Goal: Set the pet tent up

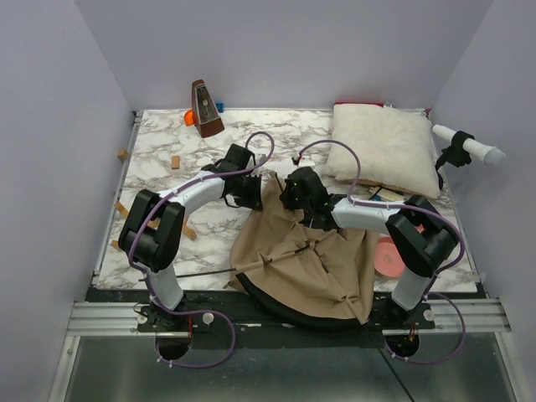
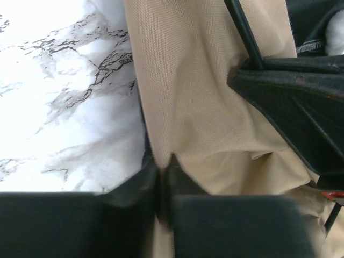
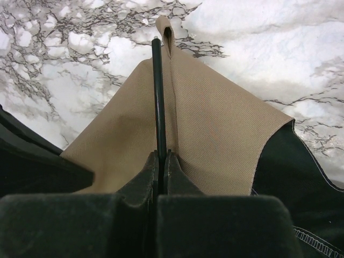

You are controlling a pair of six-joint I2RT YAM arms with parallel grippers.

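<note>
The pet tent (image 1: 310, 260) lies collapsed as a tan heap with a black rim at the near middle of the marble table. My left gripper (image 1: 251, 191) is at its far left corner. In the left wrist view the left gripper (image 2: 161, 164) is shut on a fold of the tan fabric (image 2: 204, 80). My right gripper (image 1: 293, 194) is just to the right of it. In the right wrist view the right gripper (image 3: 161, 155) is shut on a thin black pole (image 3: 157, 97) that runs up to a small fabric loop (image 3: 165, 27) at the tent's corner.
A white fluffy pillow (image 1: 377, 146) lies at the back right. A brown metronome-like object (image 1: 205, 109) stands at the back left by an orange item (image 1: 191, 118). Small wooden blocks (image 1: 176, 162) dot the left side. A pink disc (image 1: 387, 255) sits beside the tent's right edge.
</note>
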